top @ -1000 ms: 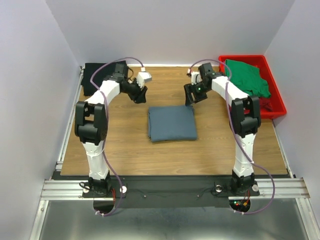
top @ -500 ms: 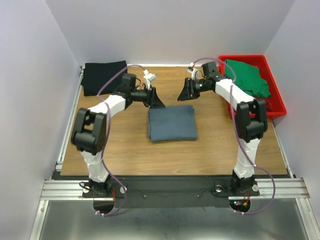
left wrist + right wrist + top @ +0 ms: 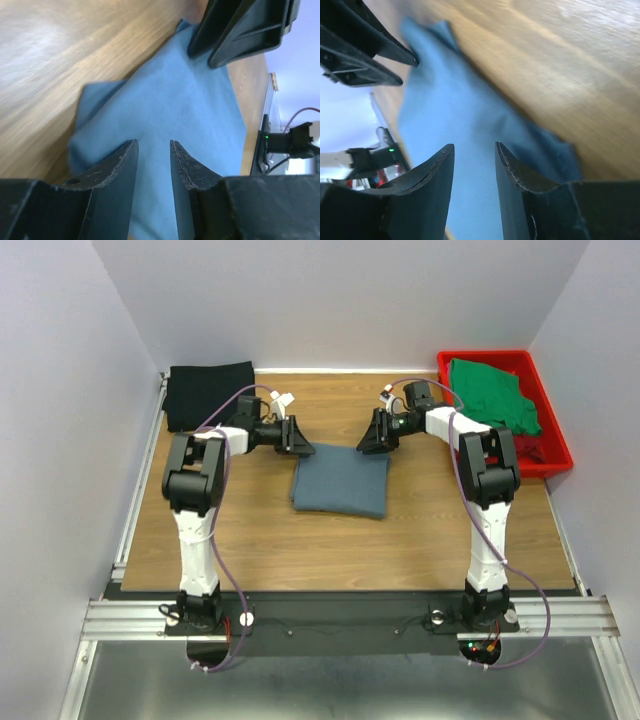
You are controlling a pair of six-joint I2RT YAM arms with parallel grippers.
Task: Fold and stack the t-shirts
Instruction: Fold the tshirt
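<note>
A folded slate blue-grey t-shirt [image 3: 340, 481] lies at the middle of the table. My left gripper [image 3: 303, 446] is low at its far left corner and my right gripper [image 3: 367, 444] is low at its far right corner. Both are open by a narrow gap. In the left wrist view the gripper [image 3: 154, 145] has blue cloth [image 3: 190, 110] showing between its jaws. The right wrist view shows the same for the right gripper [image 3: 474, 147] and the cloth [image 3: 450, 115]. A folded black t-shirt [image 3: 209, 393] lies at the back left. A green t-shirt [image 3: 491, 391] lies in the tray over a bit of dark red cloth [image 3: 535, 451].
The red plastic tray [image 3: 485, 356] stands at the back right corner against the wall. White walls close in the table on the left, back and right. A metal rail [image 3: 140, 490] runs along the left table edge. Each wrist view shows the other gripper across the shirt.
Both grippers have come down and inward from above the back of the table to the shirt's far corners. The shirt's far edge has shifted a little and it lies slightly skewed.
</note>
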